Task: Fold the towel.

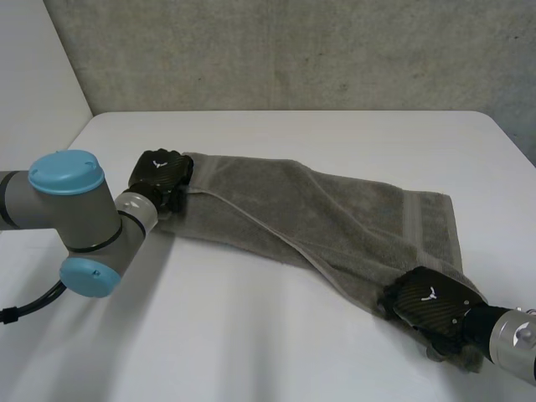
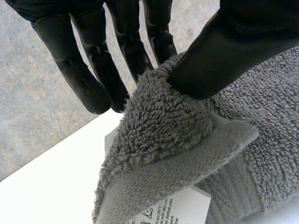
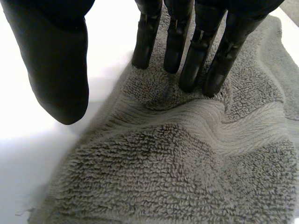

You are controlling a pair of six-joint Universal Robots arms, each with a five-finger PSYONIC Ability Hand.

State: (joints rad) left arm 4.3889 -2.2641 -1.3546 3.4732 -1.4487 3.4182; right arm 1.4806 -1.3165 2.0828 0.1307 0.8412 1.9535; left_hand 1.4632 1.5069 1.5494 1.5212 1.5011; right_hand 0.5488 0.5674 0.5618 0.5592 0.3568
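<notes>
- The left robot hand [image 1: 159, 173] is clamped on one corner of the towel [image 1: 352, 222]. In its wrist view the thumb [image 2: 224, 56] presses the tip of the corner against the straight fingers [image 2: 91, 91], and this corner stands up off the desk [image 1: 335, 134].
- A white care label [image 2: 180, 210] hangs under the raised corner.
- The right robot hand [image 1: 431, 303] is apart and holds nothing. Its straight fingertips [image 3: 190, 70] push down into the pile at the near-right end of the towel, while its own thumb [image 3: 58, 70] hovers beside the towel's edge, over the bare desk.
- A small ridge of cloth rises close to these fingertips, on the palm side.
- The towel lies at a slant across the middle of the desk, between the two hands and mostly flat. A long line runs along it; I cannot tell whether this is a crease or the edge of a second layer.
- Risk on the left: the pinch takes only the tip of the corner, so I judge the thick cloth can slip out when the arm lifts or pulls.
- Risk on the right: there is no grasp yet. If the fingers slide without the thumb closing, they will probably only bunch the cloth, and this end will be left behind.
- If only one corner travels, the towel will likely twist and the fold will come out uneven.
</notes>
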